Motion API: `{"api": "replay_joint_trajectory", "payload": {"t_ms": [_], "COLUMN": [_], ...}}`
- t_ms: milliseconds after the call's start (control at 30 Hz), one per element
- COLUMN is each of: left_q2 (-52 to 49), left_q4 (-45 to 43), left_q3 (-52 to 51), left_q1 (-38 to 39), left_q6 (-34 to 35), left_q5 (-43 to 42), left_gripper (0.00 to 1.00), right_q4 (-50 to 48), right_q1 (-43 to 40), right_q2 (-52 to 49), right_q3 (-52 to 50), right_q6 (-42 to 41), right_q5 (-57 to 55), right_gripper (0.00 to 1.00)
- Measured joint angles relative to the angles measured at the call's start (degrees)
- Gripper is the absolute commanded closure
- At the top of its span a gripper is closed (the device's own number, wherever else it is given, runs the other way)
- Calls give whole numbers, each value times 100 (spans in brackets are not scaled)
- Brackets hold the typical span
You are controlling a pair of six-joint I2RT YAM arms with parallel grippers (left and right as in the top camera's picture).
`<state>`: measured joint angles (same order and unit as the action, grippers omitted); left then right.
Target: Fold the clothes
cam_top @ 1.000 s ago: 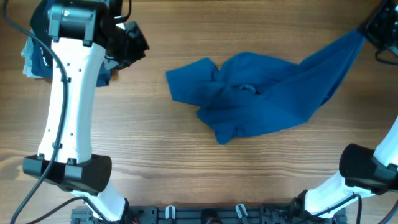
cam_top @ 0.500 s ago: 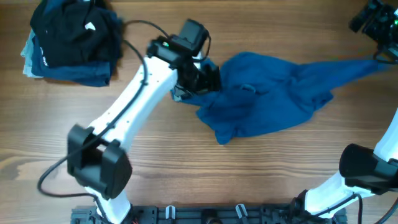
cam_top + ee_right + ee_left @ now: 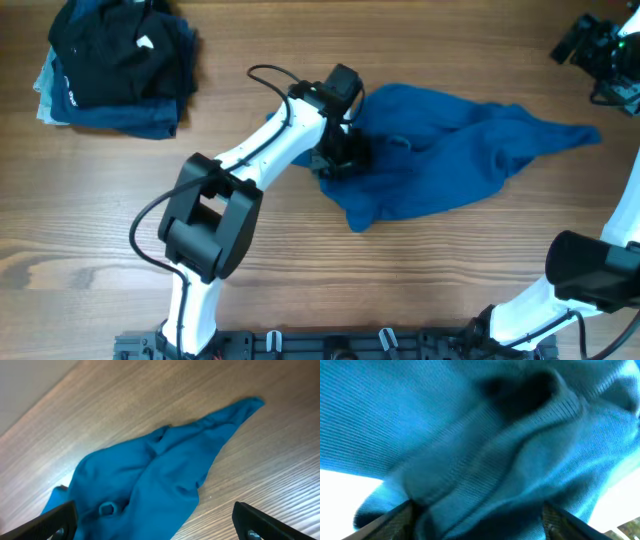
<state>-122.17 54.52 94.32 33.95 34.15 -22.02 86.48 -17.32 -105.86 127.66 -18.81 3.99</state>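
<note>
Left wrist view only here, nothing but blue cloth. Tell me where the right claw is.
Observer: The right claw is at the far right corner of the table, open and empty, off the clothes.
Operator: Give me the garment's layout.
Observer: Crumpled mid-table, one tapering tail reaching towards the right edge.
Operator: Report anything else up there.
Observer: A stack of dark folded garments sits at the far left corner.

Around your left claw (image 3: 338,160) you have a wooden table (image 3: 300,260), grain running side to side, brightly lit. Ahead of your right claw (image 3: 585,42), the table ends at a pale, plain surface (image 3: 25,385).
</note>
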Motion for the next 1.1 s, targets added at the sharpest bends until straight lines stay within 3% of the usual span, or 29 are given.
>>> {"api": "replay_joint_trajectory", "payload": {"t_ms": [33,133,333,433,567,733,967,1100], "left_q2": [0,0,0,96,1078,2476,3193,3193], "left_q4": [0,7,273,1097,2212,2638,3880,4170], "left_q3": [0,0,2,2,-42,-39,-42,-42], "left_q1": [57,146,133,17,-413,-459,-455,-457], "left_q6": [-17,-39,-83,-83,-81,-81,-33,538], "left_q5": [-22,-42,-42,-55,-55,-4,660,1591], "left_gripper": [67,96,96,96,96,96,96,91], "right_q4": [-4,-2,2,94,157,212,549,549], "right_q1": [0,0,0,0,0,0,0,0], "right_q2": [0,0,0,0,0,0,0,0], "right_q3": [-52,-120,-120,-120,-120,-120,-122,-420], "right_q6": [0,0,0,-2,-22,-42,-15,-11], "right_q5": [-2,0,4,7,7,7,9,52], "right_gripper": [0,1,1,1,1,0,0,1]}}
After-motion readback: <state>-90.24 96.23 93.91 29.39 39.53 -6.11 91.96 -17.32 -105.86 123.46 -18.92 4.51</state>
